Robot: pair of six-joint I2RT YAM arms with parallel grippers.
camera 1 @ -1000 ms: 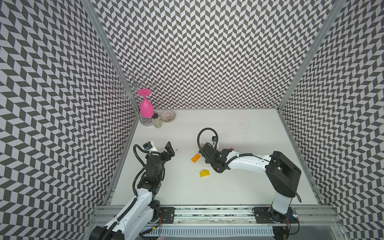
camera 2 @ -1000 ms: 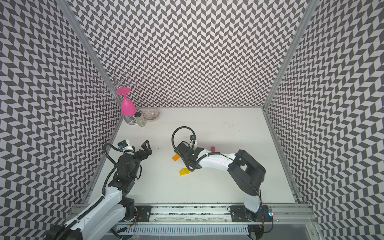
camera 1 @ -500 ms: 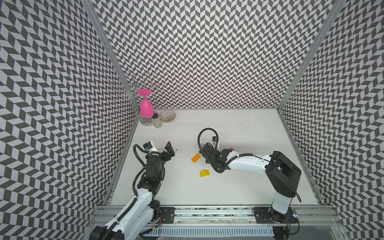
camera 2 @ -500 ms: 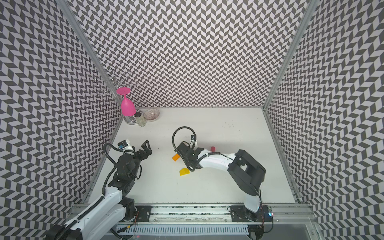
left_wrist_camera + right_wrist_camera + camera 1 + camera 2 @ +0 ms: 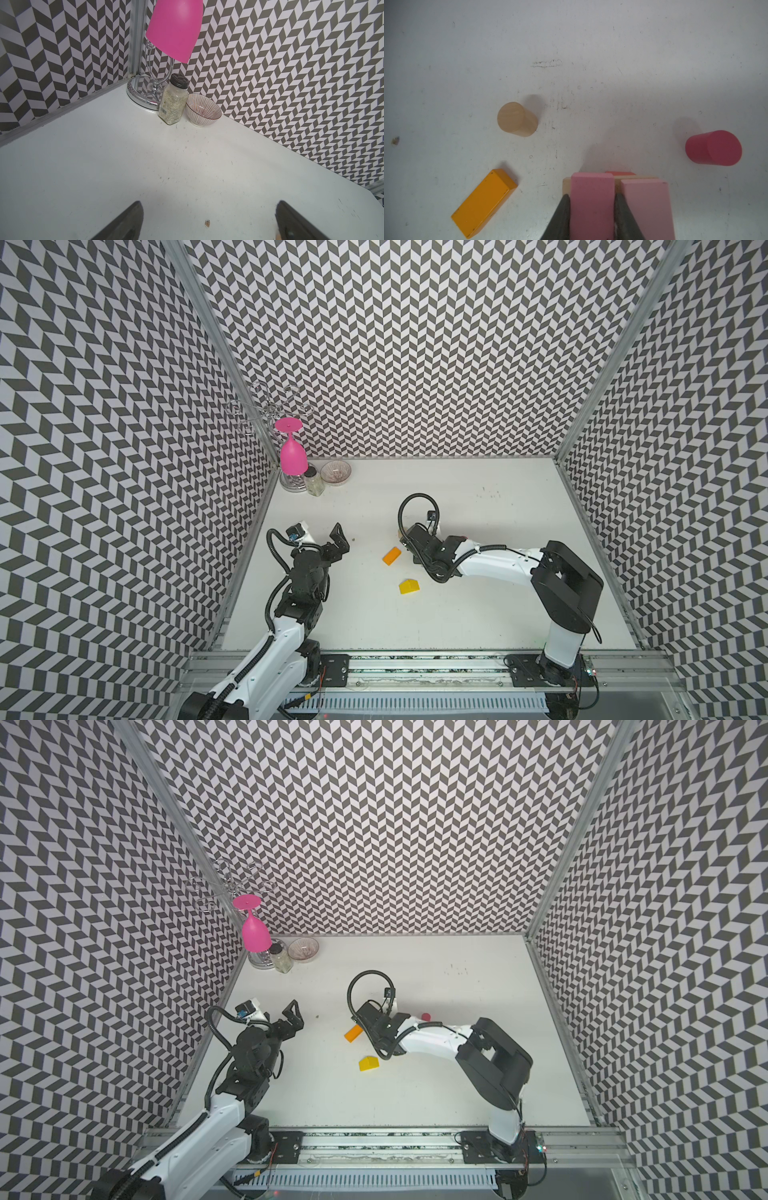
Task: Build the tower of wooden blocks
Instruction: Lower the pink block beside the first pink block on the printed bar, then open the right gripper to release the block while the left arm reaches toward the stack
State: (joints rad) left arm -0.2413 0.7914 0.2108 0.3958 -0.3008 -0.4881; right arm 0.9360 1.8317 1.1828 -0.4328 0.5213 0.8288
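My right gripper (image 5: pixel 592 195) is shut on a dark pink block (image 5: pixel 591 205). That block stands beside a lighter pink block (image 5: pixel 648 207) on a tan bar (image 5: pixel 636 177), with a red piece (image 5: pixel 620 172) behind; this low tower is hidden under the right wrist in both top views. An orange block (image 5: pixel 483 202) (image 5: pixel 391 555), a tan cylinder (image 5: pixel 517 119) and a red cylinder (image 5: pixel 714 148) (image 5: pixel 425 1016) lie loose around it. The yellow house-shaped block (image 5: pixel 409 586) (image 5: pixel 368 1063) lies nearer the front. My left gripper (image 5: pixel 338 537) (image 5: pixel 208 203) is open and empty, off to the left.
In the back left corner a pink goblet (image 5: pixel 293 454) (image 5: pixel 174 29) hangs on a chrome rack. A spice jar (image 5: pixel 172 104) and a striped bowl (image 5: pixel 202 110) stand next to it. Patterned walls close in three sides of the white table (image 5: pixel 478 614).
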